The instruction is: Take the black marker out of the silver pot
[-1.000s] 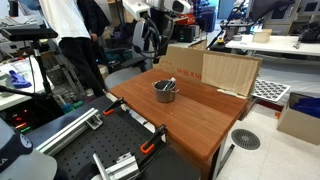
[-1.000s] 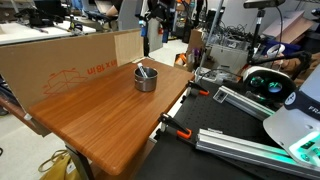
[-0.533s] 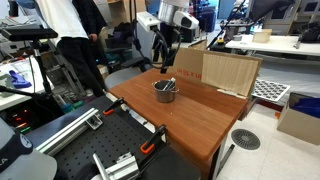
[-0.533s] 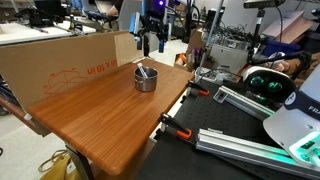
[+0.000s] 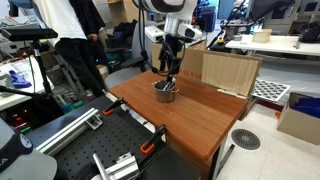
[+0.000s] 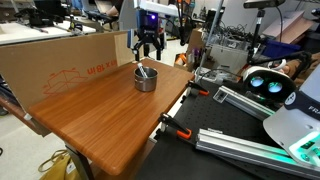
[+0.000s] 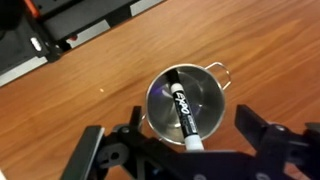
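The silver pot [image 7: 187, 101] stands on the wooden table, seen from above in the wrist view and in both exterior views [image 5: 165, 91] [image 6: 146, 78]. The black marker [image 7: 182, 107] lies slanted inside it, its lighter end resting on the near rim. My gripper [image 7: 178, 150] hangs above the pot with its fingers [image 7: 262, 135] spread wide on either side, open and empty. In the exterior views the gripper [image 5: 169, 66] [image 6: 148, 46] is a short way above the pot.
A cardboard box [image 5: 228, 70] stands along the table's far edge; it also shows as a long wall [image 6: 60, 62] behind the pot. Silver metal rails and clamps [image 5: 110, 150] lie beside the table. A person [image 5: 72, 40] stands nearby.
The arm has swung in from behind the table and come down, so the gripper now hangs over the pot. The pot and marker have not moved.
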Tool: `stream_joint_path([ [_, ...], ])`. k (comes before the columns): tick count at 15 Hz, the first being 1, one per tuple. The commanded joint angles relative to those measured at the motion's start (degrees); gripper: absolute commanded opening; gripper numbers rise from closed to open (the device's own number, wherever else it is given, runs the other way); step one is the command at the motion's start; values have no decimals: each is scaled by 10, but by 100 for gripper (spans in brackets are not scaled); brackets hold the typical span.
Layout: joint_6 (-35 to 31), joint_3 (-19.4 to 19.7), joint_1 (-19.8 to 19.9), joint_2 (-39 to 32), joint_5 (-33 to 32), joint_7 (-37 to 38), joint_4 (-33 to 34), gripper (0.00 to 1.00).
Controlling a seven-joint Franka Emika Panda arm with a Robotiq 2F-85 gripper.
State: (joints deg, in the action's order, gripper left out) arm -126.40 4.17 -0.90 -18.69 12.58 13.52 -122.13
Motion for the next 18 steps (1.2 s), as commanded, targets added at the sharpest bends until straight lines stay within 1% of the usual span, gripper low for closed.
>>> stream_joint_path([
  [1, -10, -4, -7, -26, -23, 33, 23, 100],
  [6, -12, -3, -19, -56, -44, 63, 45, 100],
  [11, -4, -4, -18, -74, -42, 66, 63, 100],
  [12, 0, -3, -17, -78, -43, 66, 68, 75],
  [13, 5, -3, -17, -81, -43, 66, 72, 74],
  [14, 14, -4, -15, -84, -39, 63, 77, 67],
  [15, 14, -4, -15, -85, -39, 63, 79, 58],
  [18, 17, -5, -14, -87, -39, 61, 86, 36],
])
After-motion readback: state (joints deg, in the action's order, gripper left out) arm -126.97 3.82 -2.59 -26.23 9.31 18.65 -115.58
